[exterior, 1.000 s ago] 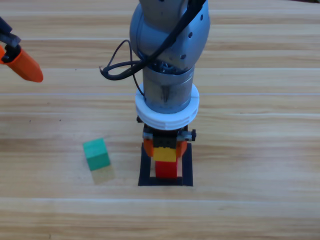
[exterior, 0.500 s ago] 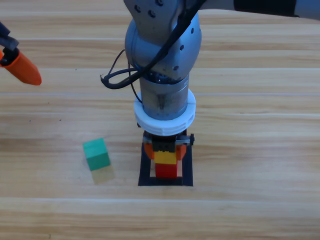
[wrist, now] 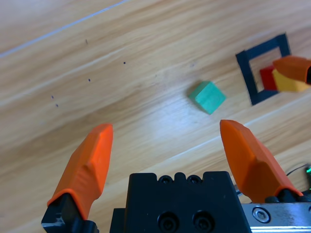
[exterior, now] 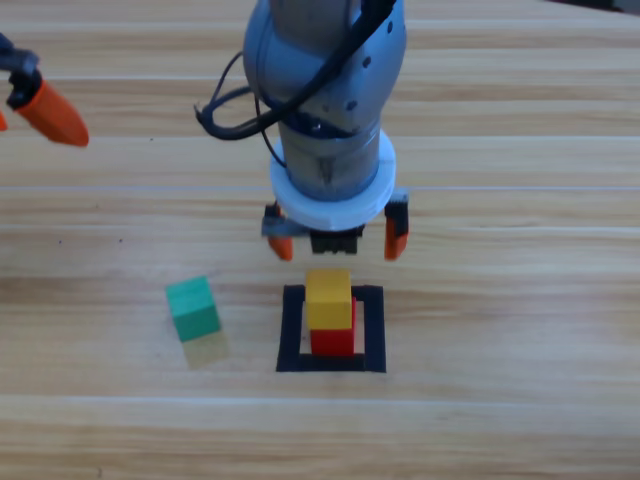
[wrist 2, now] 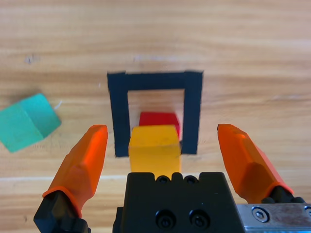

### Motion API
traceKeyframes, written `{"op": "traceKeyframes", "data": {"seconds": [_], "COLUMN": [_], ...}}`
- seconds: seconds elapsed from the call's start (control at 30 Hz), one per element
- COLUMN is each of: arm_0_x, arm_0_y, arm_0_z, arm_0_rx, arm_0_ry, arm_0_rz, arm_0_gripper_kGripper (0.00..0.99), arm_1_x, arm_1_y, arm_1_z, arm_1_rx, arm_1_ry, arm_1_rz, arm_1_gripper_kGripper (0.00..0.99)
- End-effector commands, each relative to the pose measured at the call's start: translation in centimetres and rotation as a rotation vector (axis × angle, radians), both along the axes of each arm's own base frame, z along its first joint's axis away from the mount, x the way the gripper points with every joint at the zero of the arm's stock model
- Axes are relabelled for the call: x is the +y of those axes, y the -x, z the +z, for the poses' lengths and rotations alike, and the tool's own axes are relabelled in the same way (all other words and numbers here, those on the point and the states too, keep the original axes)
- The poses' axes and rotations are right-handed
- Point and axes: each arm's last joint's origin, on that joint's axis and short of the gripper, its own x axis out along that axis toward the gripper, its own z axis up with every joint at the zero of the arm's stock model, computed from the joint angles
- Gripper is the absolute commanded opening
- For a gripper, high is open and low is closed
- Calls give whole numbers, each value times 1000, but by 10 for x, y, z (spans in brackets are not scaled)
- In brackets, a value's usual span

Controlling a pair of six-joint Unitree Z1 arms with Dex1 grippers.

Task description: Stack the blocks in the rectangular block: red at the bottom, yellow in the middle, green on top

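**Ana:** High view first: how far along is the stacking looking to you?

**Ben:** Two of three, I'd say. The small solid red cube [exterior: 333, 342] is sitting inside the flat rectangular outline of black tape [exterior: 290, 330] on the pale wooden bench [exterior: 520, 300], and the small solid yellow cube [exterior: 328, 298] is resting on top of it.

**Ana:** Is the yellow one sitting square?

**Ben:** From above it is looking roughly lined up with the red one; the right wrist view is showing red peeking out beyond it, but that may just be the angle, so I can't vouch for exact alignment.

**Ana:** And the right pincer [exterior: 340, 242]?

**Ben:** It is hovering just above the stack with its orange jaws spread wide, one on either side, gripping nothing. The yellow cube is standing free of it.

**Ana:** So what is remaining?

**Ben:** The small teal-green cube [exterior: 192, 308]. It is lying on the bench to the left of the tape outline, near it but apart, turned a little askew to the boards. It needs lifting onto the yellow cube.

**Ana:** Is the left pincer [wrist: 167, 145] doing anything?

**Ben:** It is waiting at the upper left edge, jaws wide and empty. Its wrist view is looking down at the green cube, so I'd guess either arm could be fetching it.
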Motion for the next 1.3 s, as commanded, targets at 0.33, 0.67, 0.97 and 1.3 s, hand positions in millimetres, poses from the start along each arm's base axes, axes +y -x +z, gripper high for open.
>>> {"op": "traceKeyframes", "data": {"seconds": [0.33,0.67,0.97,1.3], "arm_0_x": [-105,-162,-178,-173], "arm_0_y": [6,-27,-48,-43], "arm_0_z": [-34,-103,-126,-138], "arm_0_rx": [177,302,353,390], "arm_0_ry": [40,-103,-150,-179], "arm_0_rz": [533,588,641,671], "arm_0_gripper_kGripper": [908,888,888,888], "arm_1_x": [-151,-273,-266,-258], "arm_1_y": [42,108,107,106], "arm_1_z": [151,107,94,86], "arm_1_rx": [-259,-363,-321,-259], "arm_1_ry": [-178,-195,-227,-268], "arm_1_rz": [429,726,820,882], "arm_1_gripper_kGripper": [983,985,986,986]}}
